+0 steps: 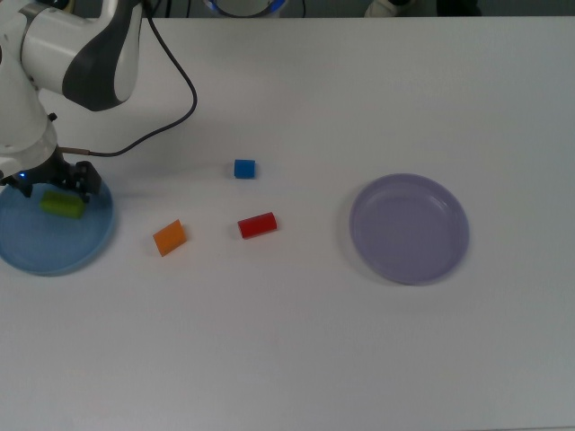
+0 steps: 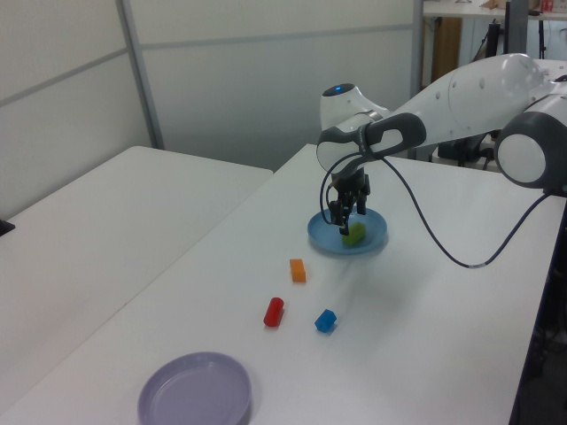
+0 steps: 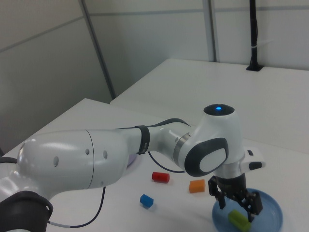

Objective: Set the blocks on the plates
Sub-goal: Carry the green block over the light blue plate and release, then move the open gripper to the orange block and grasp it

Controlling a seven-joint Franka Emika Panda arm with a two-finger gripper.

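- The fingers (image 3: pixel 251 207) were spread apart and held nothing, with the gripper (image 3: pixel 236 200) hanging just over the green block (image 3: pixel 239 218).
- We saw the green block lying flat inside the light blue plate (image 1: pixel 90 242), near the plate's upper part in the top view.
- We thought the block could get bumped if the gripper slid sideways before it rose, because the fingers stood on both sides of it.
- We thought a bump like that could push the block to the rim or off the plate.
- We also thought the arm's black cable (image 1: pixel 175 99) could drag over the table on the next reach, but it hung clear of the blocks.
- We counted four blocks: one green, one orange block (image 1: pixel 169 237), one red block (image 1: pixel 257 224) and one blue cube (image 1: pixel 244 168).
- We counted one block on a plate and three on the table (image 1: pixel 296 350), between the plates.
- We thought the red block, lying on its long side, could roll away if the fingers closed on it badly.
- We counted two plates: the light blue one and the lavender plate (image 1: pixel 409 229), which held nothing.
- We counted one arm and one gripper.
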